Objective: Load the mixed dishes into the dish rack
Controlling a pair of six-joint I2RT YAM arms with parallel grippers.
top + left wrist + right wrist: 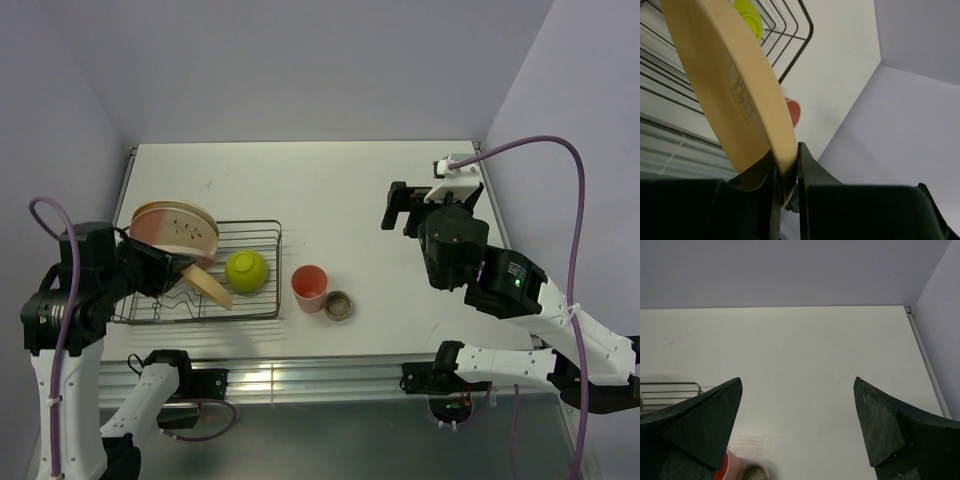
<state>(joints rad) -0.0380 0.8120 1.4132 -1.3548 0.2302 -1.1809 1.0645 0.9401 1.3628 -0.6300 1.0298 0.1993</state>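
Now, we saw the left gripper (183,272) clenched on the rim of the cream plate (210,288), holding it tilted over the dish rack (262,232). From the left wrist we had it close up: both fingers (810,172) pinched the plate's edge, and a faint drawing showed on its face. We could not tell whether its lower edge touched the wires.

Behind it, a cream-and-pink plate (176,224) stood at the rack's far left corner, leaning. The yellow-green bowl (246,270) sat at the right end of the rack, just beside the held plate.

Out on the white table (350,190), the pink cup (309,287) stood upright just right of the rack, and the tiny grey-brown cup (338,305) sat right beside it.

Over on the other side, the right gripper (400,208) hung above bare table, well apart from the dishes. Its wrist view gave us the fingers (880,425) spread wide with nothing between them, both cups peeking in at the bottom edge.
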